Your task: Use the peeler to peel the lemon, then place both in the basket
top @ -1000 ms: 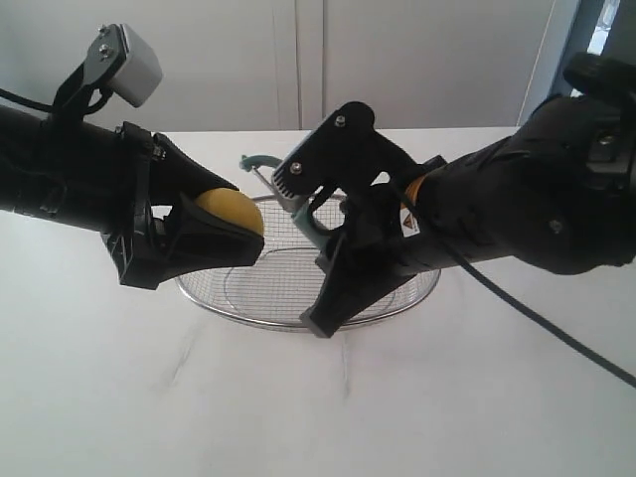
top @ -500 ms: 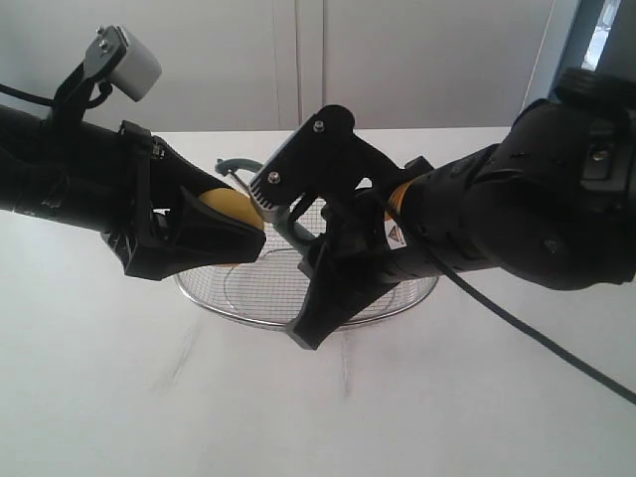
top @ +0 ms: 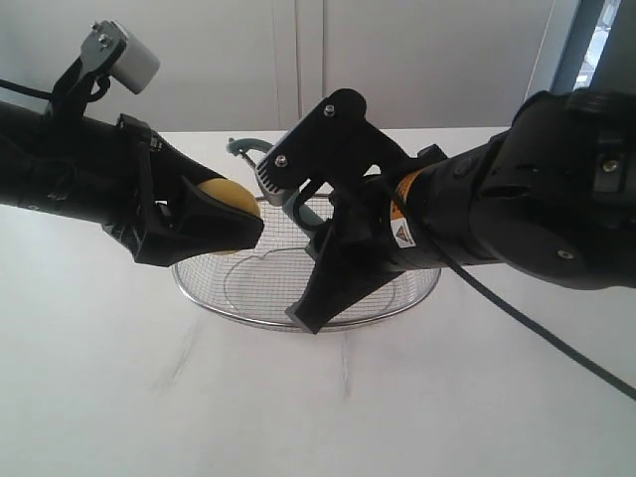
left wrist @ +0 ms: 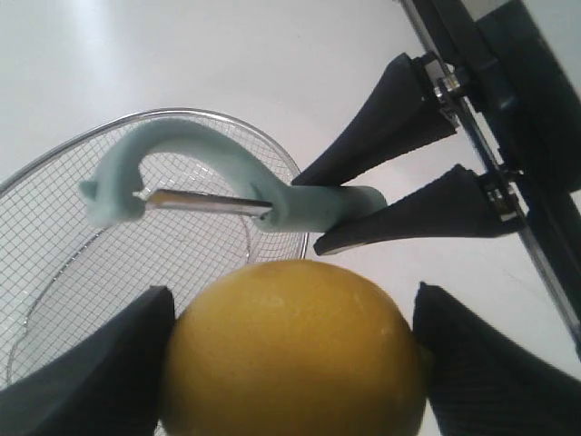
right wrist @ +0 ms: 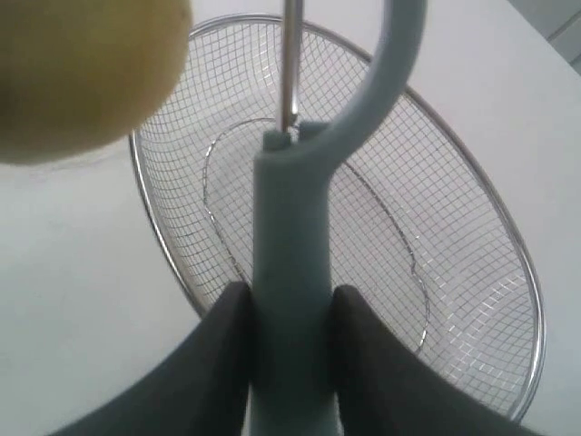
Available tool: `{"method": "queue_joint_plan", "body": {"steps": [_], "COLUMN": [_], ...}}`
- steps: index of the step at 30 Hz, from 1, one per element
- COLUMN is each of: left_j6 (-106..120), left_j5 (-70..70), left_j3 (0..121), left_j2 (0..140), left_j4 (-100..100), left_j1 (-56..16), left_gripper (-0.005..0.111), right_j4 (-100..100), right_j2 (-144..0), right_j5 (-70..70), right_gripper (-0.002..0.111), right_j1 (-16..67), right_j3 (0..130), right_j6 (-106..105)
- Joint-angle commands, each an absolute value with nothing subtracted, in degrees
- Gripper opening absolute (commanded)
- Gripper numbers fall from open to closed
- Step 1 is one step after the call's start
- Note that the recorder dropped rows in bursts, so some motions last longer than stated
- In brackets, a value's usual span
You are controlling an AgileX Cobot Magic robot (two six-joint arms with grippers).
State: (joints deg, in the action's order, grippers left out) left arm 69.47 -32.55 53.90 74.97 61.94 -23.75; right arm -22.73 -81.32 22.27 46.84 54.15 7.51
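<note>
Black left fingers [left wrist: 91, 381] tight on lemon [left wrist: 295, 350]; right fingers [right wrist: 218, 363] tight on peeler [right wrist: 290, 227] handle; both arms near-level above basket [top: 258, 283]

Lemon [left wrist: 292, 363]: yellow rind, close to smooth, with a soft, waxy-looking sheen. The fingers [left wrist: 86, 381] of the left gripper [left wrist: 292, 298] are matt, dark grey and plastic-looking, without shine. Peeler [right wrist: 290, 218]: smooth pale-green plastic with a satin finish, and a thin blade [left wrist: 204, 202] of bright bare metal. The right gripper [right wrist: 289, 291] has equally matt dark pads [right wrist: 218, 363]. Basket [right wrist: 454, 254]: fine silver wire mesh under a thicker, polished metal rim that catches the light. Table [top: 149, 397]: a smooth white top, faintly glossy, with a few pale grey streaks. The right arm [top: 556, 199] wears a black casing with a slight gloss.
</note>
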Motion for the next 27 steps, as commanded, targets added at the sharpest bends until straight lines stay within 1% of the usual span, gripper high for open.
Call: {"method": "queue_joint_plan", "body": {"steps": [1, 9, 18, 27], "left_j6": [68.70, 68.09, 67.83, 67.83], "left_j5": [-31.27, -30.94, -31.04, -31.09], "left_j3": [53.72, 53.72, 53.72, 53.72], "left_j2": [74.75, 76.67, 77.31, 77.31], "left_j4": [64.22, 64.56, 64.56, 64.45], "left_j1": [-23.54, -23.54, -23.54, -23.54], "left_gripper": [0.000, 0.000, 0.000, 0.000], "right_j4": [-22.35, -22.59, -22.86, -23.68], "right_j2": [-80.51, -80.41, -77.04, -68.81], "right_j5": [21.81, 21.67, 22.20, 24.25], "right_gripper": [0.000, 0.000, 0.000, 0.000], "right_j1": [47.38, 48.28, 48.28, 48.28], "right_j3": [54.21, 54.21, 54.21, 54.21], "right_j6": [7.96, 7.96, 7.86, 7.74]}}
